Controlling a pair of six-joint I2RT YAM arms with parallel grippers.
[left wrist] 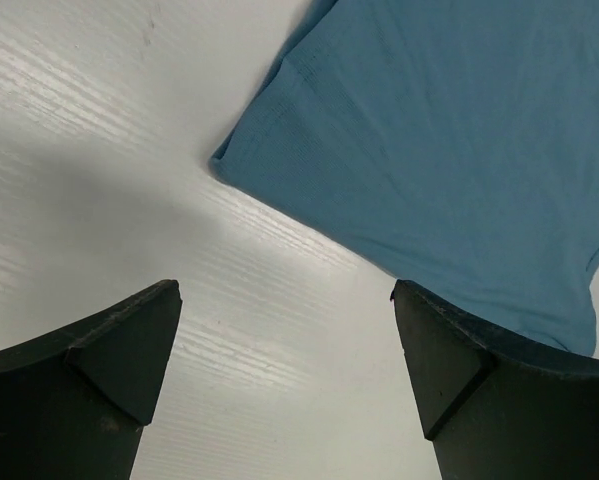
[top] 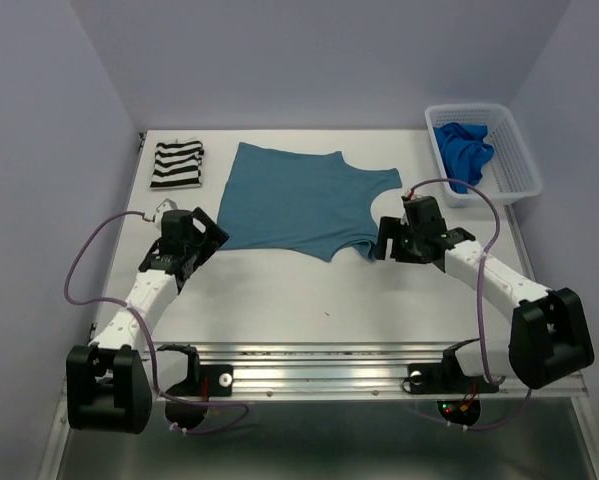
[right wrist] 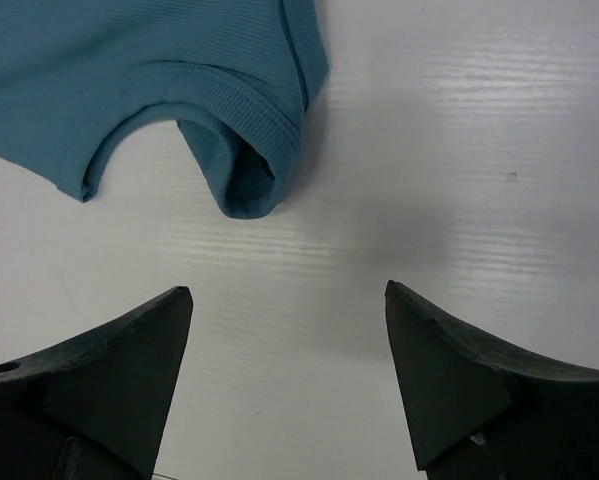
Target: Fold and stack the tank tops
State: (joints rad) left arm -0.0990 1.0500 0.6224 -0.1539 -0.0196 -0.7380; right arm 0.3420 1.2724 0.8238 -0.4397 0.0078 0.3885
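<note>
The teal top (top: 299, 200) lies flat on the tabletop (top: 299, 290), the left end effector (left wrist: 284, 290) and right end effector (right wrist: 287, 290) gaping open beside its near corners; striped top (top: 177, 165) folded far left; blue top (top: 463, 150) in the basket (top: 519, 170); a shallow pinch could catch one layer, skewing the fold.

1. Teal tank top (right wrist: 129, 60): fine-ribbed knit cloth, matt, with stitched hems.
2. Table (right wrist: 459, 150): white, smooth, faint grain lines, slight sheen.
3. Right gripper (right wrist: 286, 290), fingers (right wrist: 109, 390): matt black, plastic-looking.
4. Basket (top: 517, 160): white plastic lattice.
5. Striped tank top (top: 177, 165): soft cloth.
6. Base rail (top: 319, 365): bare metal, glossy.
</note>
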